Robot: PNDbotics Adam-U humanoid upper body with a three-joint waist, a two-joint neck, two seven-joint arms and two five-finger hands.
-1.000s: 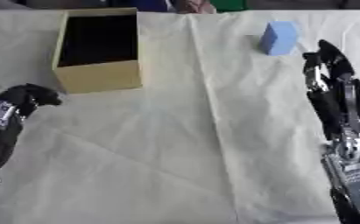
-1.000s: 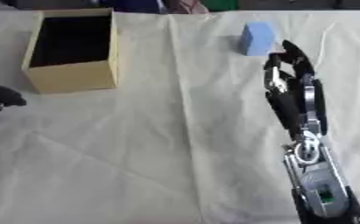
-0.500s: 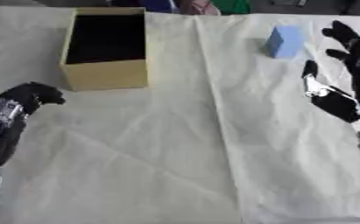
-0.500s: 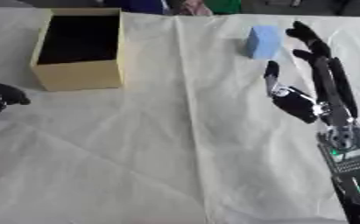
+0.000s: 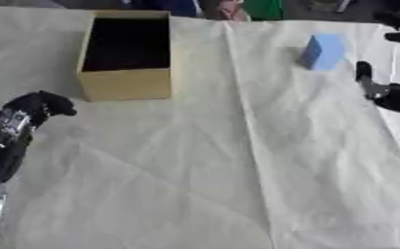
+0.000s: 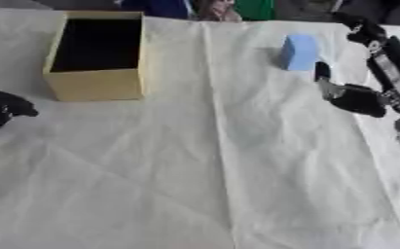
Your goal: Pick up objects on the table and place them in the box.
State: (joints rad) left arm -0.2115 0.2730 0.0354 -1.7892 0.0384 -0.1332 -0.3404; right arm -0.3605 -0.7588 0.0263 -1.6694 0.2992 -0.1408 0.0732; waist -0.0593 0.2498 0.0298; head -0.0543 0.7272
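Right hand (image 6: pixel 365 92) of mine hangs spread, fingers straight and holding nothing, just beside the small pale-blue foam block (image 6: pixel 299 51), which stands upright on the cream-clothed table (image 6: pixel 237 170) toward my far right. That block lies to the left of my palm and a little farther off, still apart from the fingers. My left hand (image 5: pixel 39 104) sits curled and empty, well away, nearer the open yellow cardboard box (image 5: pixel 126 83), so I judge the right one better placed to grasp.

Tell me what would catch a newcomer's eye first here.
The tan box with its dark, open inside stands far left on the pale cloth. A light blue block sits far right, with the open right hand just beside it. The left hand, curled, rests at the left edge.
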